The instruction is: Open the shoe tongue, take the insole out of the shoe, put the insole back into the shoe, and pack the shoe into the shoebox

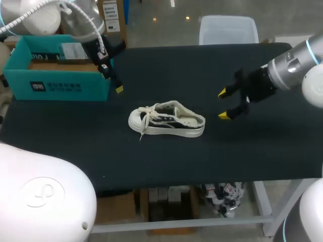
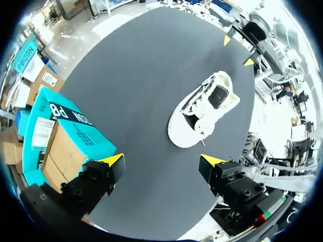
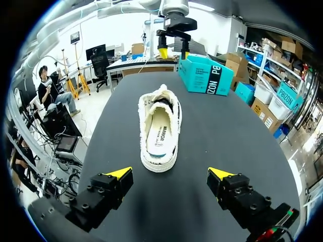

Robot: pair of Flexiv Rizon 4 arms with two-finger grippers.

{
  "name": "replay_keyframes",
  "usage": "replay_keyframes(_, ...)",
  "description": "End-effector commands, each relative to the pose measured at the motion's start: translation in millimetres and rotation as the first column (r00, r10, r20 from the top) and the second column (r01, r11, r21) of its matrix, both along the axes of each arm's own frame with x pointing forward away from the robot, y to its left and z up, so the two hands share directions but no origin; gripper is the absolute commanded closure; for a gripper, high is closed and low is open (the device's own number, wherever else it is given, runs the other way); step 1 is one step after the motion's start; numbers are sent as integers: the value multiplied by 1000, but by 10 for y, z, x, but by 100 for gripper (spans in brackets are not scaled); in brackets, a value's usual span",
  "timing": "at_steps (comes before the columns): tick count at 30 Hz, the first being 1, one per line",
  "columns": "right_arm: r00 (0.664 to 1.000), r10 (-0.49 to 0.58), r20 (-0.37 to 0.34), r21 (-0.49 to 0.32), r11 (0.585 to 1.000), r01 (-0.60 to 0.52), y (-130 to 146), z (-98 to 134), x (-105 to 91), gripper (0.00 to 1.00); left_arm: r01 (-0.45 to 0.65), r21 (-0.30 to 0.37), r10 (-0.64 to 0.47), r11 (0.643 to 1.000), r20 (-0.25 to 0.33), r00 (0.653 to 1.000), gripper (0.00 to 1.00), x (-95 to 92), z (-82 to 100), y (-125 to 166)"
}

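Observation:
A white and black low shoe (image 1: 166,121) with loose white laces lies on its sole mid-table, toe toward the left; its insole (image 3: 160,132) lies flat inside. The teal shoebox (image 1: 55,68) stands open at the far left corner. My left gripper (image 1: 113,78) hangs open beside the box's right end, above the table; the shoe (image 2: 204,108) lies well ahead of it. My right gripper (image 1: 223,104) is open, just right of the shoe's heel, nothing between its fingers. In the right wrist view the heel (image 3: 159,160) points at the gripper (image 3: 170,174), with the box (image 3: 206,74) beyond.
The black table top (image 1: 262,146) stretches wide around the shoe. A pale plastic bin (image 1: 228,29) sits behind the far edge. My left arm's cable loops above the box.

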State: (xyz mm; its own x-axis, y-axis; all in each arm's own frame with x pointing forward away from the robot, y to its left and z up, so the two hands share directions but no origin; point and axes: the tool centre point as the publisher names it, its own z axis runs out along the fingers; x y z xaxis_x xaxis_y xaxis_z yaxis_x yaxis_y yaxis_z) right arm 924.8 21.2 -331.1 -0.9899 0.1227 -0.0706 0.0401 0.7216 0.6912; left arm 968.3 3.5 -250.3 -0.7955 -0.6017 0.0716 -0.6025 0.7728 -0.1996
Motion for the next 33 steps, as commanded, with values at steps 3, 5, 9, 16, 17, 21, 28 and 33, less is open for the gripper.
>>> replay_keyframes(3,999,-28,29,12,1000,28,70,-104,-84,0,-149,12,149,989,24,989,0,-32,75,11)
replay_keyframes(5,999,-27,34,21,999,26,87,-117,-105,0,-149,12,149,989,24,989,0,-32,75,11)
replay_keyframes(9,999,-27,43,38,999,25,124,-174,-123,0,-149,12,149,989,24,989,0,-32,75,11)
replay_keyframes(16,998,-35,45,57,998,33,180,-270,-106,0,-446,9,445,895,-87,891,0,-81,-80,-229)
replay_keyframes(17,999,-33,41,59,998,31,197,-288,-104,0,-474,7,472,881,-88,877,0,-100,-106,-265)
replay_keyframes(21,999,-28,34,60,998,26,272,-338,-100,0,-534,-16,529,845,-122,840,0,-215,-140,-374)
replay_keyframes(28,999,-24,-25,87,996,27,393,-453,-64,0,-582,-39,575,812,-118,810,0,-288,-88,-503)
replay_keyframes(33,997,-61,-39,110,992,65,478,-509,-104,0,-589,-45,581,807,-120,805,0,-306,-81,-610)
